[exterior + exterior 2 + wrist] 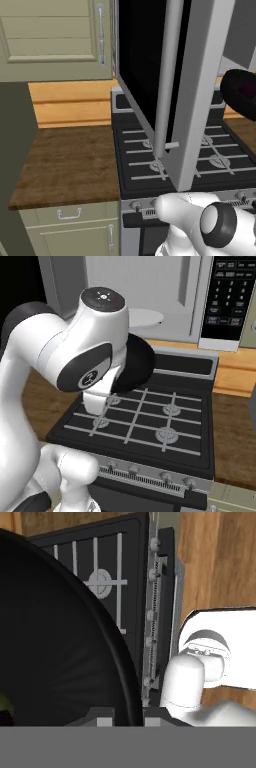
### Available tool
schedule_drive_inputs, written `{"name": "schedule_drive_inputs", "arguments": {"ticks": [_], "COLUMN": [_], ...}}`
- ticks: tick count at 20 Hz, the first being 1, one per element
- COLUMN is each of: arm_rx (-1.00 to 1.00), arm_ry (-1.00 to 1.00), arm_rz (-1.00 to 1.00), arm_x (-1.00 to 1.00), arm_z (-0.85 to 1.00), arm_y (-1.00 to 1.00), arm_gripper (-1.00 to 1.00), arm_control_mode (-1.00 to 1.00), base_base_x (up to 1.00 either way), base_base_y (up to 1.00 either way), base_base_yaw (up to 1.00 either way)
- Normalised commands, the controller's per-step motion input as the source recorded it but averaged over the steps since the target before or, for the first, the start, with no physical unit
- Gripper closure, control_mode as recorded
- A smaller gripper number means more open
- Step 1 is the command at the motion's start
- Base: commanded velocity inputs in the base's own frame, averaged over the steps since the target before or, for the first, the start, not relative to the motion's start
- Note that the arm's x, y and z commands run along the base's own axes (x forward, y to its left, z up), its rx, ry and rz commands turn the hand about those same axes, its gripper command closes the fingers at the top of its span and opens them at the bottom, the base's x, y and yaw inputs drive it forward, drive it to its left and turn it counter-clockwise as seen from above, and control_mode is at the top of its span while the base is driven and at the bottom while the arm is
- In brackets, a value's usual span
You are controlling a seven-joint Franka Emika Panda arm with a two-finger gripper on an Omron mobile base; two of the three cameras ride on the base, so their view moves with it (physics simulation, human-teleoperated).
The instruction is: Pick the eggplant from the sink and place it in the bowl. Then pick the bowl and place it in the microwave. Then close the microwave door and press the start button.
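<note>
My gripper (128, 716) is shut on the rim of a black bowl (55, 642), which it holds in the air over the stove. The bowl (240, 95) hangs at the right edge of the left base view, with the dark purple eggplant (248, 90) lying inside it. In the right base view the bowl (141, 363) is half hidden behind my arm. The microwave (150, 291) stands open above the stove, with a white turntable plate (142, 318) inside and a black button panel (227, 296) on its right. The microwave door (200, 75) swings out toward me, its bar handle (167, 75) facing left. The sink is out of view.
A black gas stove (145, 416) with grey grates lies below the bowl, its knobs (162, 476) along the front. A wooden counter (70, 165) runs to the left, with olive cabinet doors (55, 37) above it. The open door stands between the counter and the bowl.
</note>
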Motion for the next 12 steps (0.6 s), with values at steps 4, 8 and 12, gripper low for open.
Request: {"name": "schedule_drive_inputs", "arguments": {"ticks": [4, 8, 12], "arm_rx": [0.0, 0.0, 0.0], "arm_ry": [-0.3, -0.2, -0.04], "arm_rz": [0.0, 0.0, -0.04], "arm_x": [0.12, 0.13, 0.33], "arm_z": [0.16, 0.17, 0.25], "arm_y": [0.2, 0.13, 0.01], "arm_gripper": [1.0, 1.0, 1.0], "arm_control_mode": [-1.0, -1.0, -1.0], "base_base_x": [0.0, 0.0, 0.0], "base_base_y": [0.0, 0.0, 0.0], "base_base_yaw": [0.0, 0.0, 0.0]}}
